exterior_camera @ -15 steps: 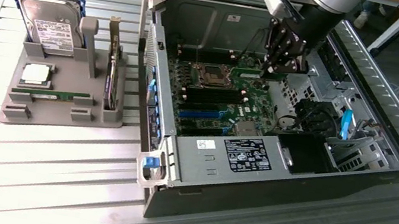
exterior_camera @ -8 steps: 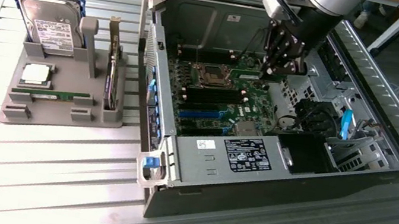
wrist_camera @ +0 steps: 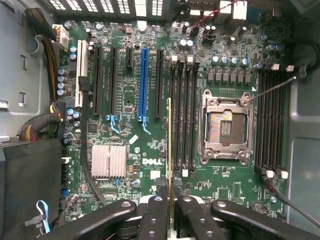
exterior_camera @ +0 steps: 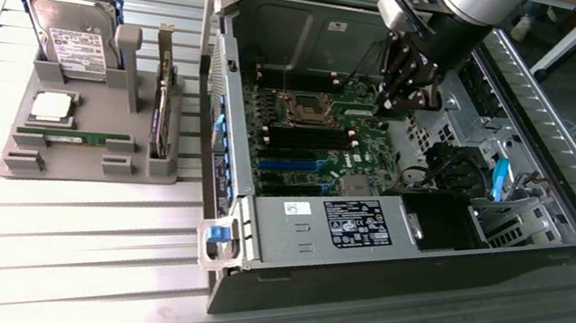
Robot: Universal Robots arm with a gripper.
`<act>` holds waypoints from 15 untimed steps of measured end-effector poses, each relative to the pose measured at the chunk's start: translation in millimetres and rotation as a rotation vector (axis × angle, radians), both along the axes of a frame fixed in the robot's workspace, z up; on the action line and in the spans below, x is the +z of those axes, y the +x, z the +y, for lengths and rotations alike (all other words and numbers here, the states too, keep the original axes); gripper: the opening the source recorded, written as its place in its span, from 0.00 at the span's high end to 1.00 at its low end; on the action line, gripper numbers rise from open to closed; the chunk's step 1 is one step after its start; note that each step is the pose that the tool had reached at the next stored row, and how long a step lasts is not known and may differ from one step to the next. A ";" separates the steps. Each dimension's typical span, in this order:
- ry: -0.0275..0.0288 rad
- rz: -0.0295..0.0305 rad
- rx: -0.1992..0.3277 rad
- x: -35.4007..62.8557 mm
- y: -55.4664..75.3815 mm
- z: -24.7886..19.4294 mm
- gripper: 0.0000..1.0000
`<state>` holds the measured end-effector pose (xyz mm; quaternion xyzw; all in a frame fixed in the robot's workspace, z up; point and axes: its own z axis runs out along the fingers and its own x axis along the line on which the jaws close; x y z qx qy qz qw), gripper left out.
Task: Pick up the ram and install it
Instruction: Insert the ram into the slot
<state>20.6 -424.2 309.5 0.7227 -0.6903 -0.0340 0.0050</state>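
Bright light washes the metal table [exterior_camera: 74, 266] at about 7 o'clock in the exterior view — near glare. The case [exterior_camera: 288, 240] interior lies darker. The wrist view is evenly lit, sharp on the motherboard [wrist_camera: 150, 150] — soft at 6 o'clock.

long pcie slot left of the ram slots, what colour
Blue, clearest in the wrist view.

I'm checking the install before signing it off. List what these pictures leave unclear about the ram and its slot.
- Exterior view: the ram is partly covered by the gripper; its label and chips cannot be read.
- Wrist view: the ram shows edge-on only, its held end hidden between the fingers.
- Whether it already touches a memory slot, and which one, cannot be told.
- Slot latches are too small to judge.
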 end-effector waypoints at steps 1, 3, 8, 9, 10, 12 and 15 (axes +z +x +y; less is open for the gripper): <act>0.0001 -0.0001 0.000 -0.7 0.0 0.0 0.87; 0.0000 0.0000 0.000 -2.2 0.0 0.0 0.87; 0.0000 0.0000 0.000 -6.0 0.0 0.0 0.87; 0.0000 0.0000 0.000 -6.8 0.0 0.0 0.87; 0.0000 0.0000 0.000 -7.4 0.0 0.0 0.87; -0.0001 0.0000 0.000 -8.6 0.0 0.0 0.87; 0.0000 0.0000 0.000 -10.4 0.0 0.0 0.87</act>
